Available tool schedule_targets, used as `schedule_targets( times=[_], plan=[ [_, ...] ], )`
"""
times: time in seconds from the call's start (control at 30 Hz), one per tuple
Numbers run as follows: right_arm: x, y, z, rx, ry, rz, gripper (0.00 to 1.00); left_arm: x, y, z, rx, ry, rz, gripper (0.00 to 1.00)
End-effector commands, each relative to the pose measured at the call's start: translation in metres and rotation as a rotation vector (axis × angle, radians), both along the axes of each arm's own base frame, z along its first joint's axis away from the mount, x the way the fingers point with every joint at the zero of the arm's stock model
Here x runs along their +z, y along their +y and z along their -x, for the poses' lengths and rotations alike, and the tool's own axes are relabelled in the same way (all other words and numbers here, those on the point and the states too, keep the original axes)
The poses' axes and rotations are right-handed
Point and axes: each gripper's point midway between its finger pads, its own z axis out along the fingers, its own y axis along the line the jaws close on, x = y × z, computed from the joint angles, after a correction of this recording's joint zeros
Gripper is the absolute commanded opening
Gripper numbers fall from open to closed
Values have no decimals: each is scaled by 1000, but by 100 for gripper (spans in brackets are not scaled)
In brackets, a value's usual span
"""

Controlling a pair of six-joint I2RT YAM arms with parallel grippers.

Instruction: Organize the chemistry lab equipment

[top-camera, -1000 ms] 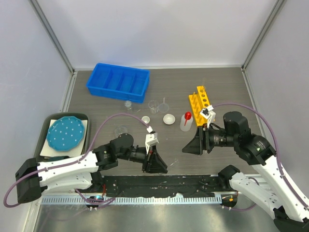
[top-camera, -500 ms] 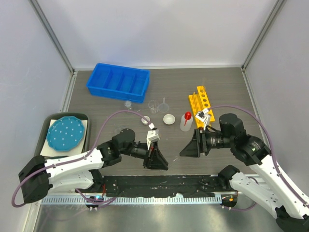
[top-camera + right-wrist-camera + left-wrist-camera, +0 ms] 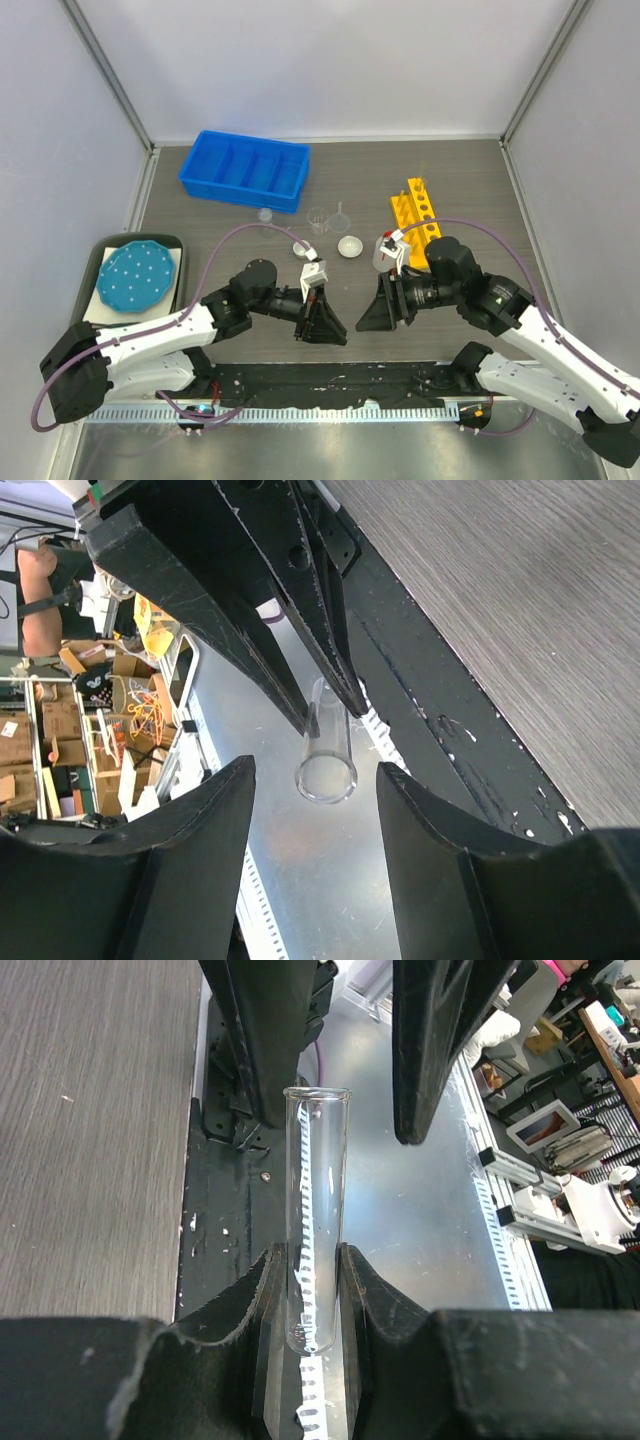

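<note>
The left pincer [image 3: 308,1256] is closed on the lower end of a thin clear tube [image 3: 317,1190], holding it over the near edge of the tabletop [image 3: 480,190]. The right pincer [image 3: 312,772] faces it with jaws apart. The tube's open mouth shows between them, but I cannot tell if they touch. From above the tube is too faint to see. The right arm hides most of the squeeze bottle [image 3: 379,260].

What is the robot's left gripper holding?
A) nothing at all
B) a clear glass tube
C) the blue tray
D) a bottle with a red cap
B: in the left wrist view, the left gripper is pinched shut on the lower part of a clear tube, whose open end sticks out past the fingertips.
</note>
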Motion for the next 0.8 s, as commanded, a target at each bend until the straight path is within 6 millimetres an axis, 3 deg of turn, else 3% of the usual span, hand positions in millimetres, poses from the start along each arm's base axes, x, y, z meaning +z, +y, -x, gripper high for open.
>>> schedule_targets(
  times=[0.0, 0.37, 0.7, 0.77],
  plan=[
    [12, 15, -4, 4, -55, -47, 57, 21, -3, -3, -21, -41, 71, 12],
    [13, 26, -6, 9, -67, -40, 49, 20, 2, -5, -17, -34, 73, 11],
    [13, 30, -7, 9, -72, -31, 28, 17, 5, -7, -3, -30, 70, 11],
    [14, 31, -8, 9, -72, -30, 25, 15, 5, -9, 8, -23, 61, 16]
  ],
)
